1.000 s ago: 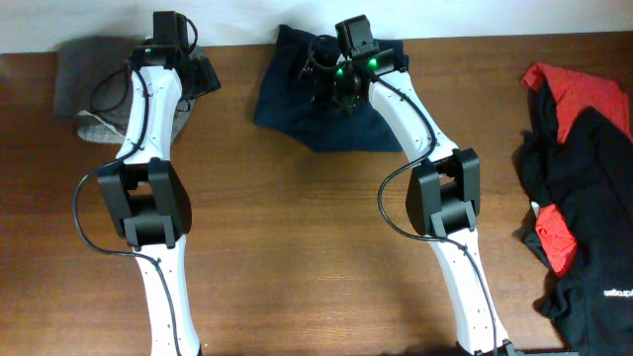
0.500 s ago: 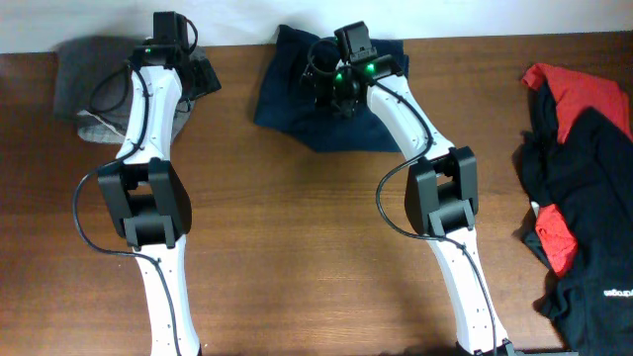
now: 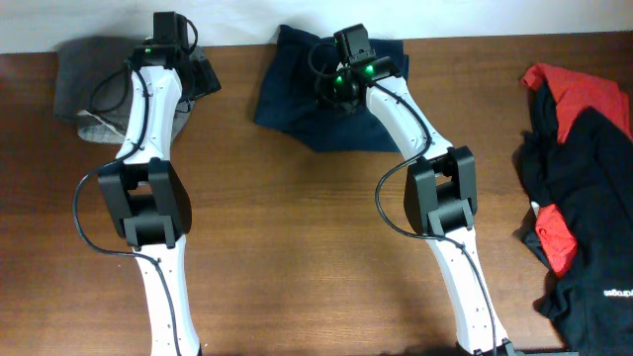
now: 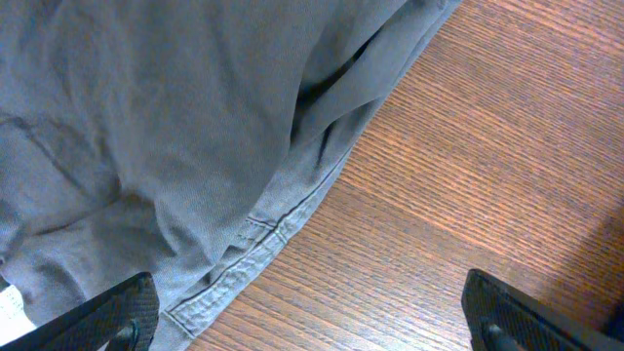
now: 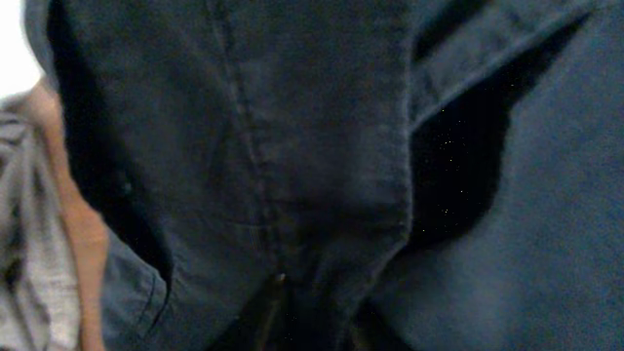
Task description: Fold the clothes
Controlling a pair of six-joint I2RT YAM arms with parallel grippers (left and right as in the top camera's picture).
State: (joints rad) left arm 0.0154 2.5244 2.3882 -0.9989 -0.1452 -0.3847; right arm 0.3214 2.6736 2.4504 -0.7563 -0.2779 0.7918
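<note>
While the right jaws press down on the navy shorts (image 3: 297,109), they look nearly closed, with a little ridge of the cloth by a seam pinched between them. The shorts lie bunched at the far edge of the desk (image 3: 297,247), in the middle. The left jaws are wide open and hold nothing; they hang over the grey garment (image 3: 74,74) at the far left corner. The red-and-black clothes (image 3: 579,188) sit in a heap at the right side, well apart. I think the step is grabbing the shorts to start the fold. Next, the grip has to hold tight while the cloth is lifted and pulled out flat, or it could slip out
</note>
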